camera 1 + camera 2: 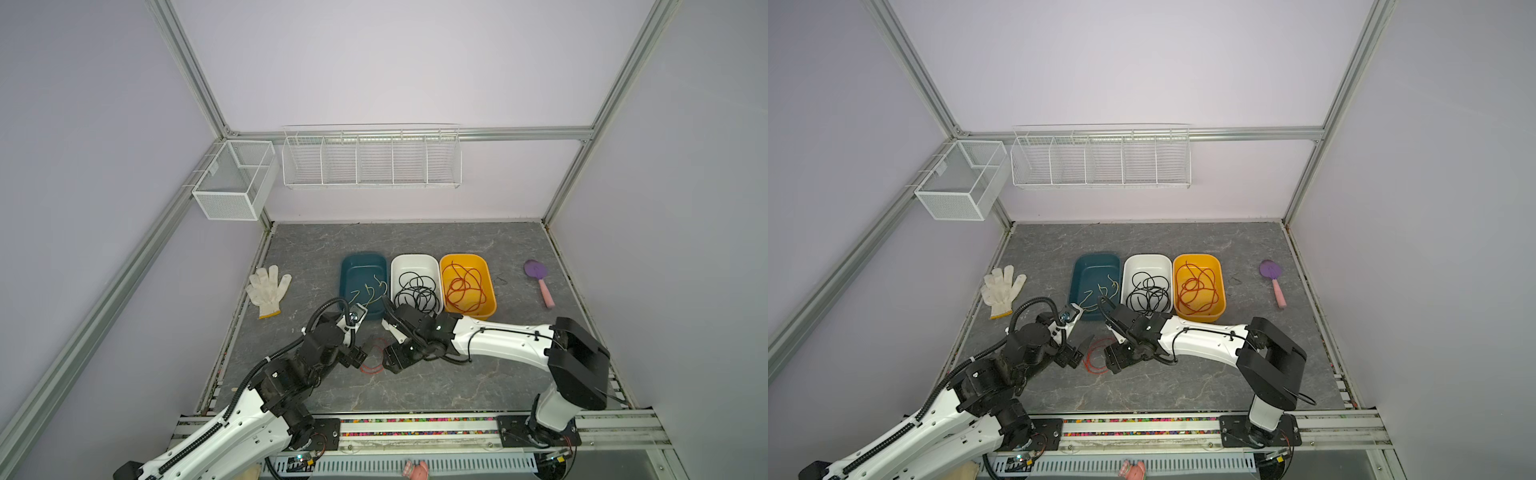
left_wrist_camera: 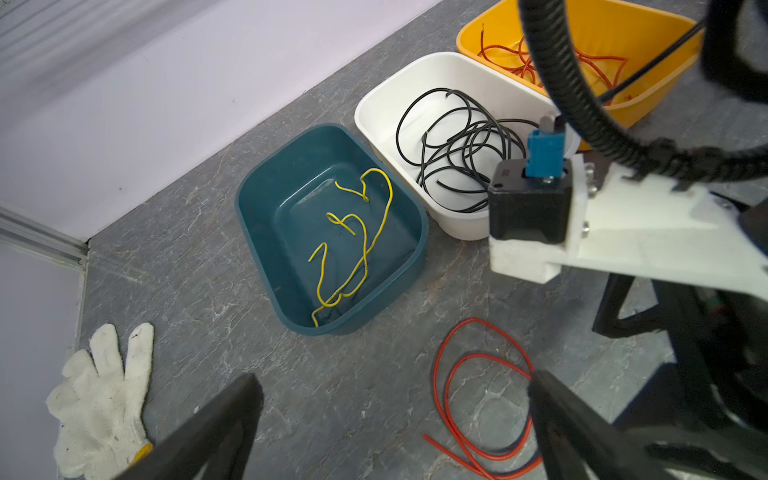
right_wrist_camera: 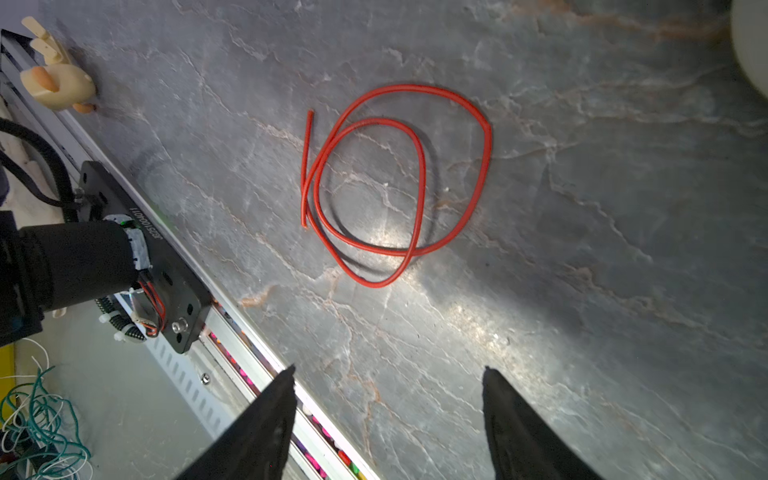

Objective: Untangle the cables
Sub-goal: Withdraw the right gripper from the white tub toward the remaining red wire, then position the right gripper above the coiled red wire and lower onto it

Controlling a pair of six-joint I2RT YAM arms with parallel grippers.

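Grey marbled stone under both arms, and we're down low over it. Left gripper is spread as wide as it goes, nothing in it. Right gripper has its jaws apart too, empty, hovering. Between them, left at nine o'clock and right at three, lies one red cable, loose on the table in a double loop with both ends free. One finger of the left gripper sits right over the loop's edge; touching or not, I can't tell.

Out at twelve o'clock, three tubs in a row: blue tub with the yellow cables, white tub with the black cables, orange tub with the other red cables. Glove at ten o'clock, well clear.

My read: the sorting's almost finished and this red straggler is the last one out. Next move wants one gripper dropping onto a single strand, pinching it and carrying it to the orange tub at one o'clock. Thin wire flat on stone is easy to miss.
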